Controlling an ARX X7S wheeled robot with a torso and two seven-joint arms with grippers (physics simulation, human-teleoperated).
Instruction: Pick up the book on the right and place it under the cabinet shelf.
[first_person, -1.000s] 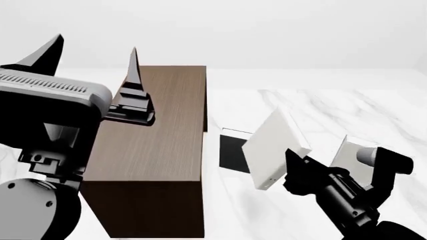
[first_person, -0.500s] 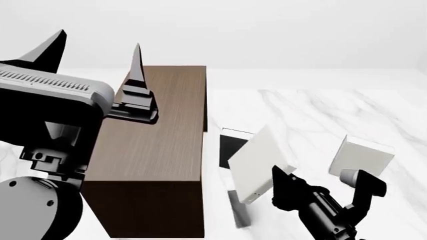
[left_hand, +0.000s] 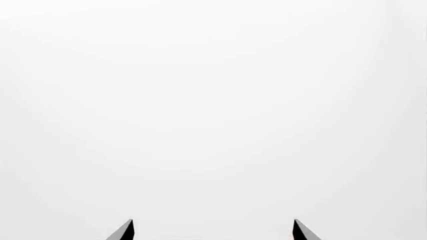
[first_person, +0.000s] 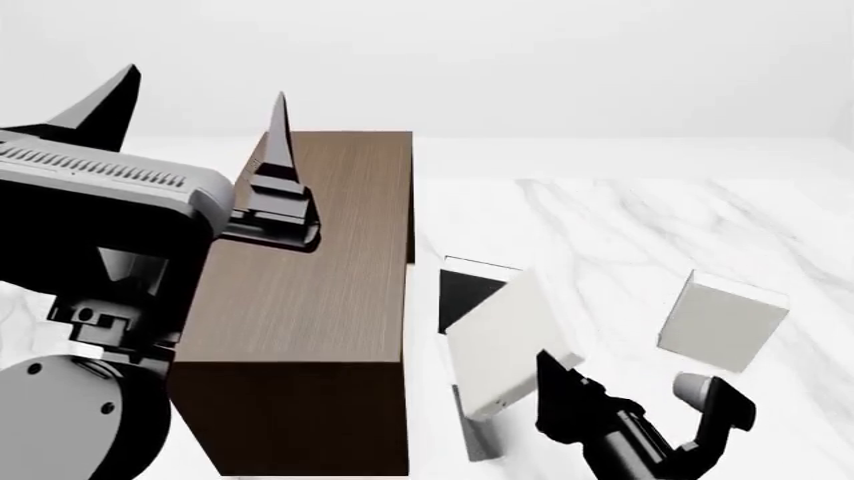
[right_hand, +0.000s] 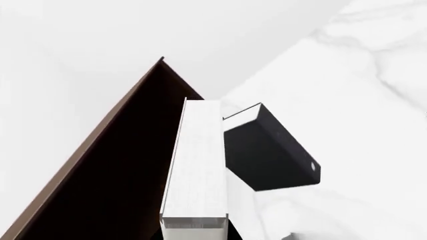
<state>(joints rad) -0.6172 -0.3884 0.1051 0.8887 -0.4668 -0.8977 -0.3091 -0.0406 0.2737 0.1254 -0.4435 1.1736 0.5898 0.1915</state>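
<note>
The white book (first_person: 505, 338) is tilted on edge just right of the dark-brown cabinet shelf (first_person: 320, 300), low over the marble. My right gripper (first_person: 554, 385) is shut on its near lower corner. In the right wrist view the book (right_hand: 197, 165) runs edge-on away from the camera, with the cabinet shelf (right_hand: 113, 195) close along one side. My left gripper (first_person: 200, 110) is raised above the cabinet's left side, open and empty; its fingertips (left_hand: 127, 231) frame only blank white.
A black book (first_person: 467, 295) stands right behind the white one, also seen as the black book (right_hand: 270, 155) at the wrist. A duller pale book (first_person: 721, 320) leans further right on the marble table (first_person: 627, 230). The cabinet's wall is a close obstacle on the left.
My right gripper has carried the white book down and left, closer to the cabinet and the tabletop. The left arm has barely shifted.
</note>
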